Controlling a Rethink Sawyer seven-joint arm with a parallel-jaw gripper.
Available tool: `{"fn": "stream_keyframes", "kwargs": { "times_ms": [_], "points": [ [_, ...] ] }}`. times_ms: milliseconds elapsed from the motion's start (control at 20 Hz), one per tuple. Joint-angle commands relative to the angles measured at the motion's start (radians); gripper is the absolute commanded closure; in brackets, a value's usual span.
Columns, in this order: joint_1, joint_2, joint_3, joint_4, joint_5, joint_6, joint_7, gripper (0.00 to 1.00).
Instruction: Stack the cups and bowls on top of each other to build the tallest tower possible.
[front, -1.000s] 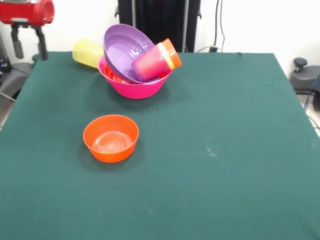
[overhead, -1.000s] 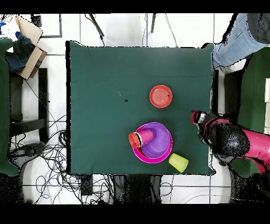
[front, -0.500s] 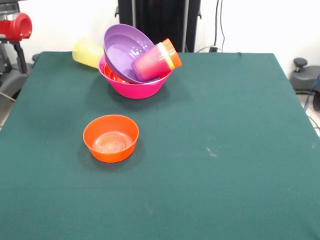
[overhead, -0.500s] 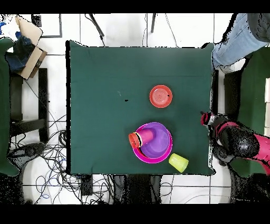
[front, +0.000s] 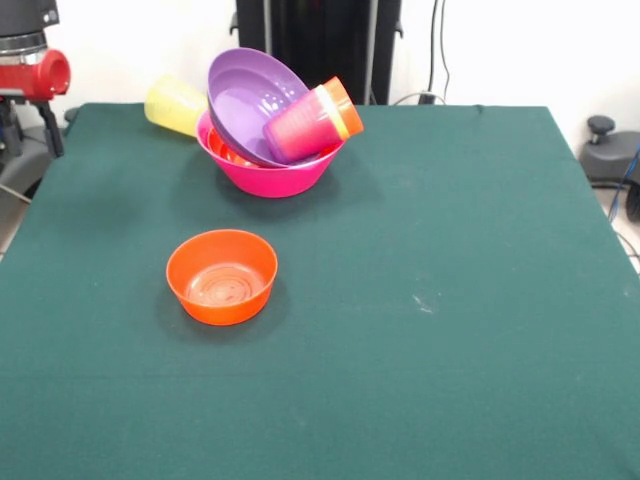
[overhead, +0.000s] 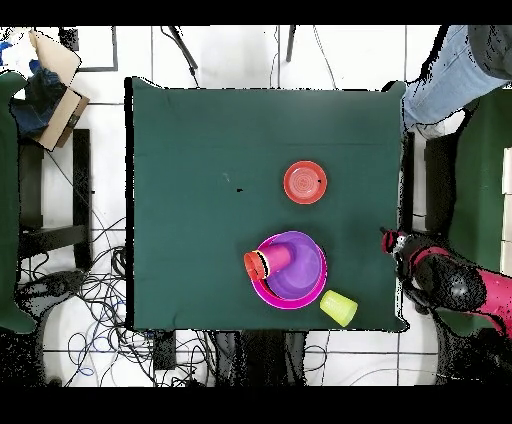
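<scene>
Gripper (front: 30, 125) off the table's edge, holding nothing; fingers are spread.
Tower (front: 270, 125) near the table's (front: 450, 250) robot-side edge: big pink bowl (front: 270, 170) as base, purple bowl (front: 250, 100) tilted inside, nested cups (front: 312, 120) lying sideways on it. Yellow cup (front: 175, 105) on its side just beside the pink bowl. Small orange bowl (front: 221, 276) upright, apart, mid-table. Person's leg (overhead: 450, 75) at overhead corner.

The tool (front: 25, 75) at nine o'clock is cut by the front view's edge, but its jaws are open. The purple bowl (front: 250, 100) hides most of the bowls nested under it in the pink bowl (front: 270, 175).
</scene>
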Motion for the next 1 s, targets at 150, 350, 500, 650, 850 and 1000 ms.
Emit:
{"fn": "stream_keyframes", "kwargs": {
  "times_ms": [150, 350, 500, 650, 850, 1000],
  "points": [
    [0.009, -0.134, 0.056, 0.152, -0.047, 0.028, -0.192, 0.00],
    [-0.002, -0.208, 0.071, 0.212, -0.022, 0.031, -0.166, 0.00],
    [0.001, -0.242, 0.066, 0.254, -0.025, 0.012, -0.126, 0.00],
    [0.022, -0.249, 0.037, 0.280, -0.054, -0.026, -0.071, 0.00],
    [0.050, -0.250, -0.014, 0.311, -0.093, -0.078, -0.003, 0.00],
    [0.063, -0.253, -0.041, 0.334, -0.109, -0.107, 0.023, 0.00]
  ]
}}
